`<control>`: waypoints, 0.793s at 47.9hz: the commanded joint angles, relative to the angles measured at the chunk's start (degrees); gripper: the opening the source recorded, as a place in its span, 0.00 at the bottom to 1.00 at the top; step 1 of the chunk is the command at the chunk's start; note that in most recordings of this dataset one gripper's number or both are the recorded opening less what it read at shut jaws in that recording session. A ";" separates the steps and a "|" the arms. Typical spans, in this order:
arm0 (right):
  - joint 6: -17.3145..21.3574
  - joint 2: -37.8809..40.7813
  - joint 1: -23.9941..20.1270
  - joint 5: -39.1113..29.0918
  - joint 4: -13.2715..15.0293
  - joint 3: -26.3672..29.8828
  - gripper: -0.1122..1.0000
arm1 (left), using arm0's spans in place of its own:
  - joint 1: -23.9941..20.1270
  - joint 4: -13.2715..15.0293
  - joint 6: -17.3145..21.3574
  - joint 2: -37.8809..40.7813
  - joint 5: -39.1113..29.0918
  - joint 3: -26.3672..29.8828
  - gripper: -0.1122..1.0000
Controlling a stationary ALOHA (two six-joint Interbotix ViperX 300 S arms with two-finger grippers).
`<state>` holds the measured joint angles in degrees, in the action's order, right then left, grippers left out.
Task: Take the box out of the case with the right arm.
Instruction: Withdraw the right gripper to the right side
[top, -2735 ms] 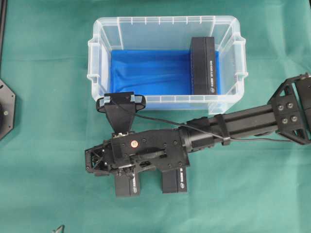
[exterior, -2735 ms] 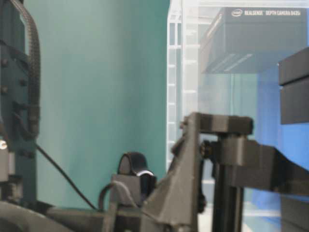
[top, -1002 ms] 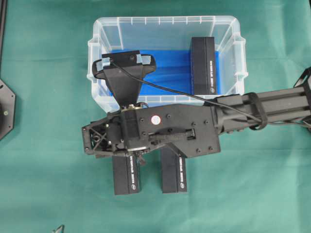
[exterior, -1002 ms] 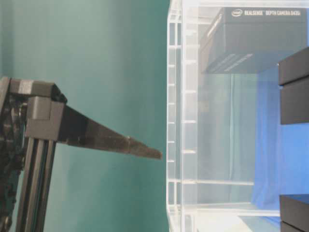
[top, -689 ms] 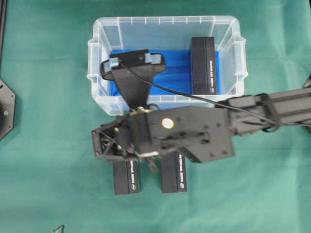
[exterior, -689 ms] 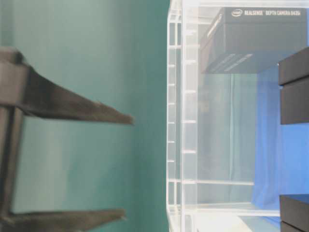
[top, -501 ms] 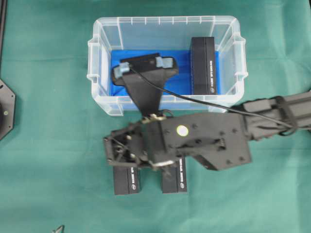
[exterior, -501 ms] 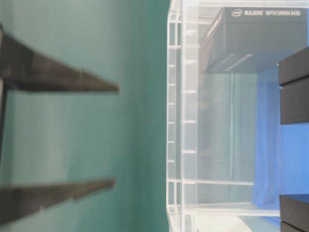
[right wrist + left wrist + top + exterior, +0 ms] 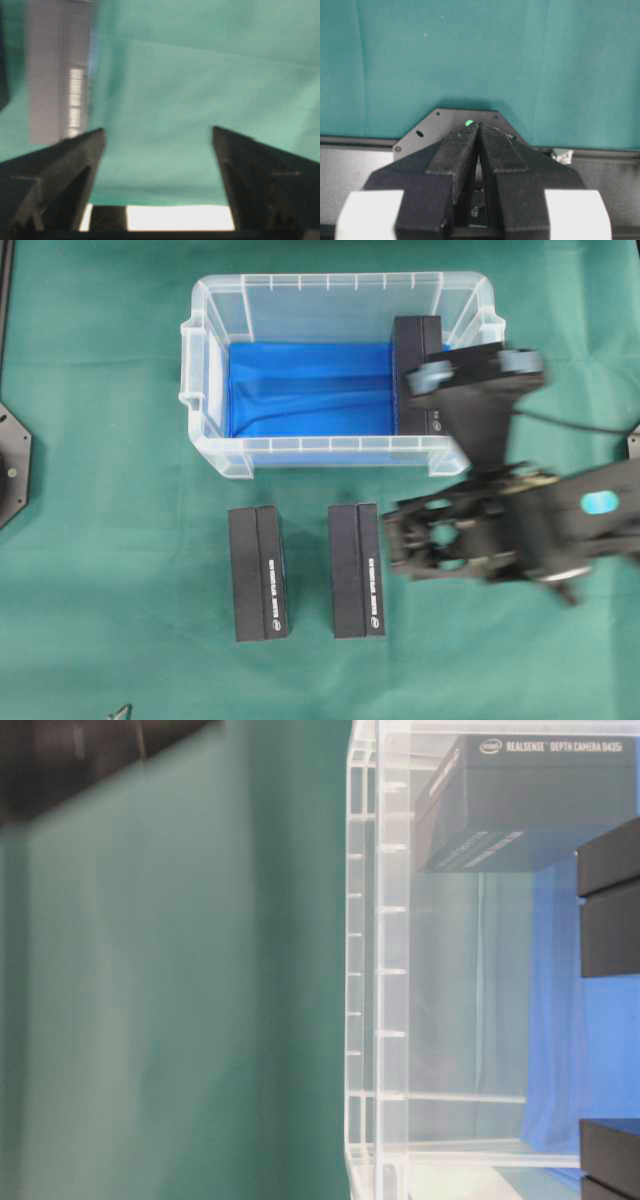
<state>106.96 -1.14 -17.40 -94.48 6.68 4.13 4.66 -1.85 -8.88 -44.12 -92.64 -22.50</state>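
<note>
right gripper (image 9: 157,145) spread wide, empty; last box (image 9: 418,370) hugs the case (image 9: 200,390) wall, finger could clip rim.

Surface: a green cloth (image 9: 110,570) covered the whole work area, reaching every edge of the overhead frame.
Cloth texture: matte, with faint creases and soft folds, most visible toward the lower right of the overhead frame.
Left edge: a dark octagonal plate (image 9: 12,465) lay at the middle left of the overhead frame, cut off by the border.
Upper left corner: a thin dark strip (image 9: 5,280) ran down the frame's edge.
Bottom left: a small pale metallic bit (image 9: 120,710) poked in at the lower border.
Light: even and diffuse, with only soft shadows on the cloth.
Walls, windows, floor: none could be made out in any view.
</note>
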 commanded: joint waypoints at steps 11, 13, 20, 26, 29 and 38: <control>4.04 -16.87 -3.08 2.81 0.18 -16.44 0.89 | 0.09 -0.18 0.35 0.26 0.18 0.44 0.10; 4.57 -18.81 -3.43 2.72 0.18 -18.19 0.89 | 0.09 -0.26 0.26 0.09 0.18 0.18 0.10; 5.36 -23.82 -4.04 2.64 0.18 -22.85 0.89 | 0.09 -0.26 0.26 -0.09 0.18 -0.26 0.10; 5.45 -25.66 -4.13 2.90 0.18 -24.79 0.89 | 0.09 -0.26 0.18 0.09 0.18 -0.26 0.10; 5.27 -25.75 -4.13 2.90 0.18 -25.05 0.89 | 0.09 -0.26 0.09 0.35 0.18 -0.26 0.10; 5.01 -25.75 -4.04 2.99 0.79 -25.14 0.89 | 0.09 -0.26 0.09 1.05 0.18 -0.09 0.10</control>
<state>112.06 -26.28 -21.18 -91.76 6.86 -21.53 4.66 -1.93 -8.88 -43.51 -92.64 -23.38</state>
